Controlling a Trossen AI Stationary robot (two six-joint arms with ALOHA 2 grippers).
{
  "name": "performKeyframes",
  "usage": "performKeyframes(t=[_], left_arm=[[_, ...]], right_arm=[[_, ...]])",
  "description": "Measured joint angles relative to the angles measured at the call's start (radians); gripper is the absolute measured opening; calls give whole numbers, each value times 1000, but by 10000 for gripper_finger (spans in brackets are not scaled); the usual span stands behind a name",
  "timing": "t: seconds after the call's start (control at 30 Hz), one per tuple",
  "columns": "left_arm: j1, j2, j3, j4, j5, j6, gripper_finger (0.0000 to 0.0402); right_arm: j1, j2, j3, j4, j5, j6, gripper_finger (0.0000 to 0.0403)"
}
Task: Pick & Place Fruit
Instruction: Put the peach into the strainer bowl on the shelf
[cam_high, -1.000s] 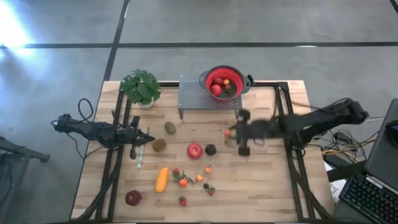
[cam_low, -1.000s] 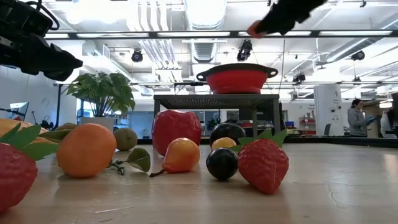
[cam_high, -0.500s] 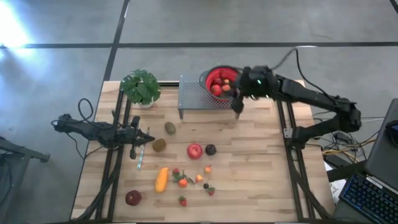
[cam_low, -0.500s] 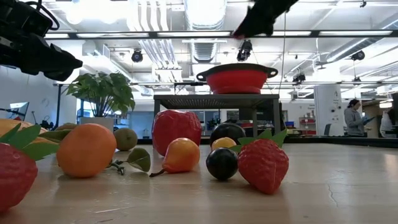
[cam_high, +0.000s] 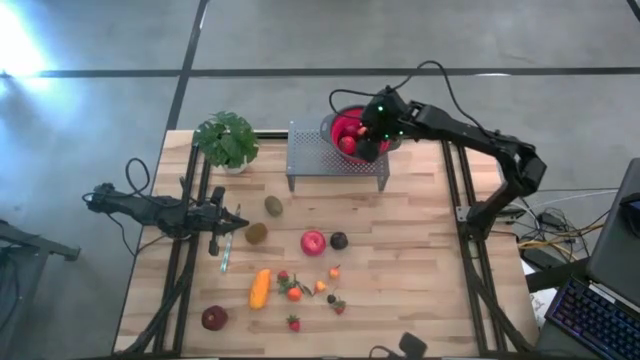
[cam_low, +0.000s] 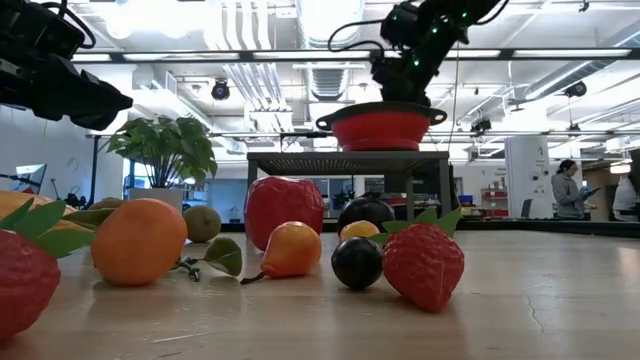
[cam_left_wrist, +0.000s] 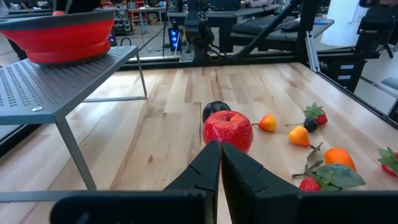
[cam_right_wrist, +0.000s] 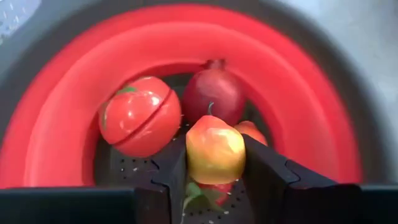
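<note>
**Directly over the bowl: the right claw is carrying a small fruit to the drop point**

Overhead, the right claw (cam_right_wrist: 214, 171) is hanging above the red colander bowl (cam_high: 340, 122), which is sitting on a perforated metal stand (cam_high: 310, 155) at the far edge of the wooden desk (cam_high: 420, 270). Its two dark fingers are clamping a small yellow-and-orange fruit (cam_right_wrist: 215, 149) between them, holding it just above the bowl's hollow, presumably so that it falls among the fruit already inside. Below it in the bowl are lying a red tomato-like fruit (cam_right_wrist: 140, 115) and a dark-red pomegranate (cam_right_wrist: 213, 92), close beside each other.

The left claw (cam_left_wrist: 219, 163) is waiting at the left side of the desk with its fingers pressed together and nothing between them.

Many fruits are waiting on the desk, well apart from the bowl: a red apple (cam_high: 313, 241) with a dark plum (cam_high: 339, 240) just beside it, two brown kiwis (cam_high: 273, 206), a long orange piece (cam_high: 260, 288), a dark-red round fruit (cam_high: 214, 318) and a scatter of strawberries (cam_high: 294, 323) and small orange bits. A potted plant (cam_high: 227, 139) is standing at the far left corner.
</note>
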Motion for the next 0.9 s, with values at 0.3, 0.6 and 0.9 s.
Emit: performKeyframes(t=[0.3,0.6,0.9], left_arm=[[0,0,0,0,0,0,21],[0,0,0,0,0,0,21],[0,0,0,0,0,0,21]], right_arm=[[1,26,0,3,-1,-10,193],[2,-67,5,9,9,-23,235],[101,-196,-12,-40,1,-25,236]])
